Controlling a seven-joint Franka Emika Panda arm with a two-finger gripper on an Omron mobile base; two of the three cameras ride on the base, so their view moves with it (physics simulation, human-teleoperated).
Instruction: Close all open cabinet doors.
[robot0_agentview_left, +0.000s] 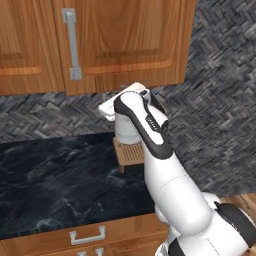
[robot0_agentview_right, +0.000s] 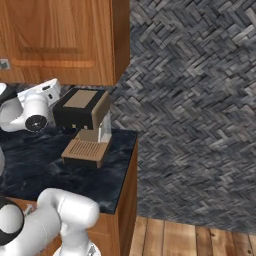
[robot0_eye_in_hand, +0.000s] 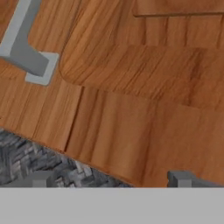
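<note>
The right upper cabinet door is warm brown wood with a long vertical grey bar handle near its left edge. It looks flush or nearly flush with the left cabinet door. My gripper is open with nothing between its tips. It points at the door's lower part, close to the wood, to the right of the handle's foot. From the base, my hand sits just under the door's bottom edge. The same door appears above my hand.
A black and tan coffee machine stands on the dark marble counter right behind my arm. A herringbone tile wall lies to the right. Drawer fronts run below the counter. Its right end drops to a wooden floor.
</note>
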